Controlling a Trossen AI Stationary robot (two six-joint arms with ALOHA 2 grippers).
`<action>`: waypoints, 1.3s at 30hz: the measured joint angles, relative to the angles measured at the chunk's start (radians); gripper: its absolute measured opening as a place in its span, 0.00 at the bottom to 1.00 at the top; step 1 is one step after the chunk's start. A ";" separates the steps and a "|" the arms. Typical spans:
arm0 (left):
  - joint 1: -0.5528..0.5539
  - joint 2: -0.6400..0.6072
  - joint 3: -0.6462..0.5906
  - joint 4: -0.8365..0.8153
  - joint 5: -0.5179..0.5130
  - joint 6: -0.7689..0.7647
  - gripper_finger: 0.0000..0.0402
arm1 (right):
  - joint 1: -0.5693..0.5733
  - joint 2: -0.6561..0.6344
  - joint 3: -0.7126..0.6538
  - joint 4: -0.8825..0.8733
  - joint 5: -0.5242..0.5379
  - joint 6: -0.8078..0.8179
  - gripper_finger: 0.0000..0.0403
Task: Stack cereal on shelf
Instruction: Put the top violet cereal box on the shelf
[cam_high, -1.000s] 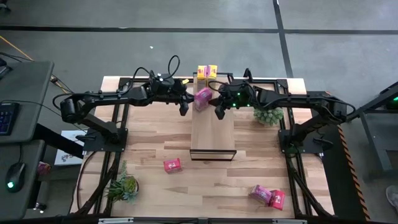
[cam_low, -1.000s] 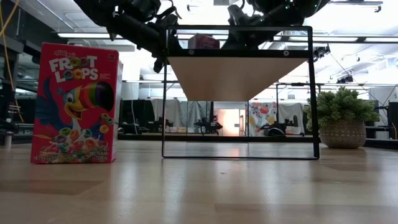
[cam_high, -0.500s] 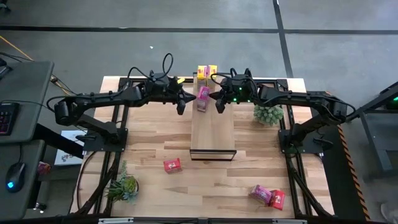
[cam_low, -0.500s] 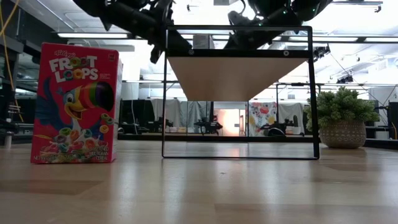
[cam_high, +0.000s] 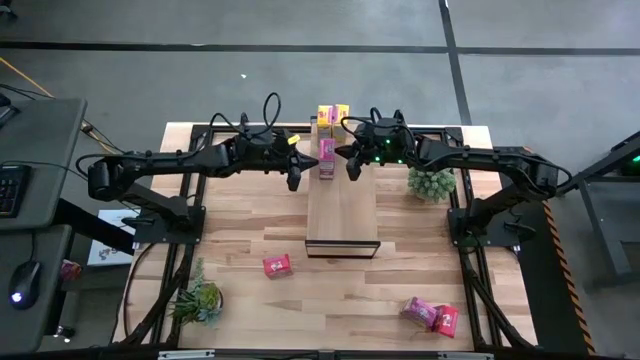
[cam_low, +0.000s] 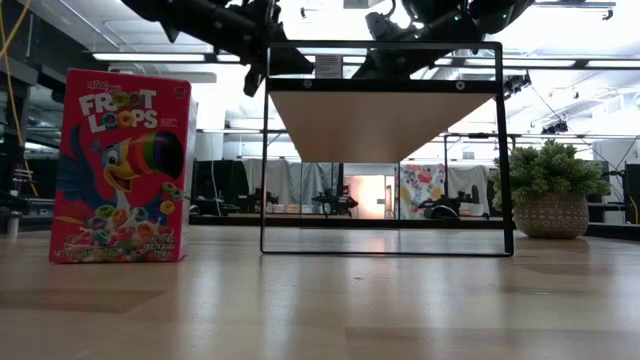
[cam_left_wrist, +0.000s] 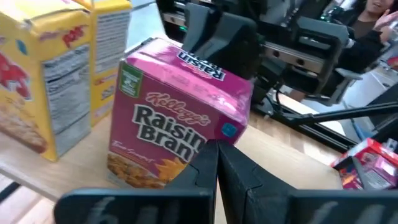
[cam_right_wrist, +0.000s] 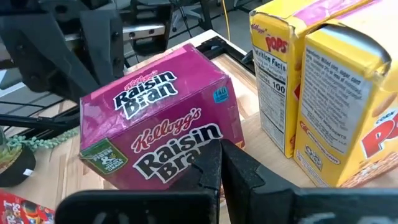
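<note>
Both dark arms reach in over the far end of the long narrow shelf with a light wood-plank top and dark frame (cam_high: 342, 205), which stands on the wider wooden tabletop (cam_high: 240, 230). A pink cardboard Raisin Bran mini box (cam_high: 327, 157) stands on the shelf top, somewhat tilted in both wrist views, between the two grippers. Left gripper (cam_high: 296, 166) sits just beside the box on its left, fingers pressed together, nothing pinched; its tips lie close against the box's lower edge in the left wrist view (cam_left_wrist: 216, 163). Right gripper (cam_high: 352, 163) sits just beside the box on its right, fingers likewise pressed together and holding nothing. Whether either gripper actually touches the cardboard cannot be told. Two yellow Corn Pops mini boxes (cam_high: 333, 114) stand upright side by side at the shelf's far end, just behind the pink box. On the tabletop: a red Froot Loops mini box (cam_high: 277, 265) near the shelf's near end, and a pink box and red box together (cam_high: 431, 315) toward the near right corner. Small green potted plants (cam_high: 431, 184) stand at the near left (cam_high: 200, 299) and beside the right arm.
</note>
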 joint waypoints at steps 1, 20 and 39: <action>0.000 0.000 0.000 0.000 -0.001 0.000 0.00 | 0.000 0.000 0.000 -0.003 0.000 -0.004 0.00; 0.163 -0.123 -0.001 -0.304 -0.005 0.124 0.00 | 0.072 0.000 0.001 -0.201 0.010 0.035 0.00; 0.141 0.089 -0.001 -0.245 0.023 0.123 0.00 | 0.079 0.089 0.000 -0.107 0.044 0.087 0.00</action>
